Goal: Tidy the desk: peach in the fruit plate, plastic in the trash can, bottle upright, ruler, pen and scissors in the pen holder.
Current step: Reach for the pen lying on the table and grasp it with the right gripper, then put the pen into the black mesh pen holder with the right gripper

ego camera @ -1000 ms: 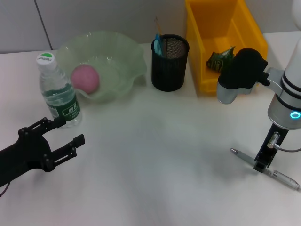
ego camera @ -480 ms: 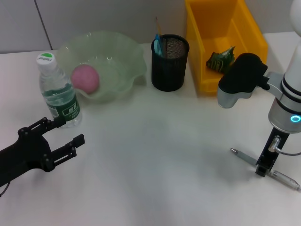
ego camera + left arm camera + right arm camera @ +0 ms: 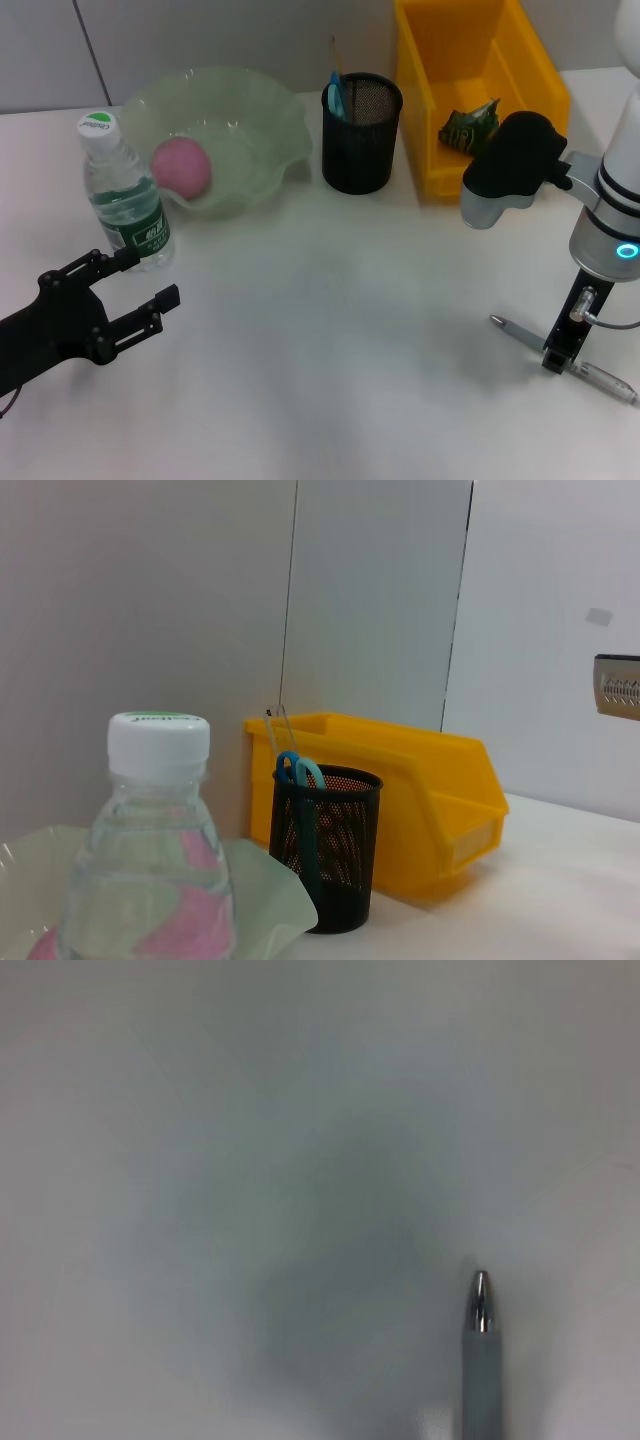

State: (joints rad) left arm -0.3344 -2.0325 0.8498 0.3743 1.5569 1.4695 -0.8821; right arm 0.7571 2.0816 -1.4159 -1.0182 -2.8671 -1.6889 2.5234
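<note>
A silver pen [image 3: 515, 329] lies flat on the white desk at the front right; its tip shows in the right wrist view [image 3: 481, 1360]. My right gripper [image 3: 557, 352] stands straight down on the pen's middle. A pink peach [image 3: 181, 166] sits in the pale green fruit plate [image 3: 270, 100]. A water bottle [image 3: 125, 200] stands upright beside the plate. Blue scissors [image 3: 337, 95] and a thin stick stand in the black mesh pen holder [image 3: 361, 135]. A green plastic wrapper [image 3: 468, 125] lies in the yellow bin [image 3: 520, 60]. My left gripper [image 3: 150, 278] is open and empty just in front of the bottle.
The left wrist view shows the bottle [image 3: 150, 860] close up, the plate [image 3: 270, 890], the pen holder [image 3: 325, 845] with scissors [image 3: 298, 772] and the yellow bin [image 3: 420, 800] against a grey wall.
My right gripper has shifted slightly down and to the right along the pen. The left arm has not moved.
</note>
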